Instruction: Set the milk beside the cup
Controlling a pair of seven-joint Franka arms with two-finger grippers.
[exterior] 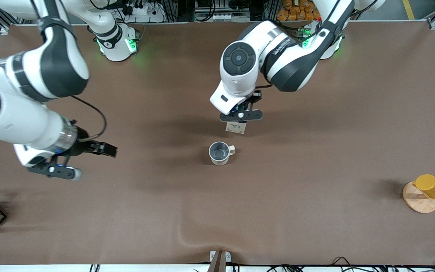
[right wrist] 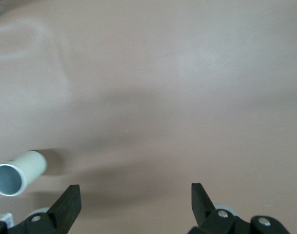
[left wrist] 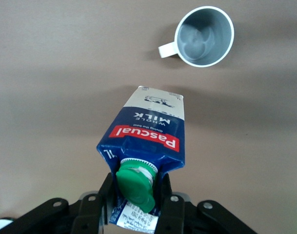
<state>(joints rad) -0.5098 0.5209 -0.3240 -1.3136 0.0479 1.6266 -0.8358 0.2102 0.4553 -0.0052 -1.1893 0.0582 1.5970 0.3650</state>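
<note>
Mid-tabletop stands the cup (exterior: 219, 153), away from every edge. My left tool (exterior: 241, 118) hangs above it, clamped on the milk (left wrist: 147, 136). My right tool (exterior: 57, 170) waits wide open, holding nothing, at its own tabletop end.

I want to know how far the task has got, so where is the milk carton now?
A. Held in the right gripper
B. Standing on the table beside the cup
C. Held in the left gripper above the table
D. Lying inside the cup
C: the left gripper is shut on the top of the milk carton by its green cap, with the cup standing apart on the table; the right gripper is open and empty.
</note>
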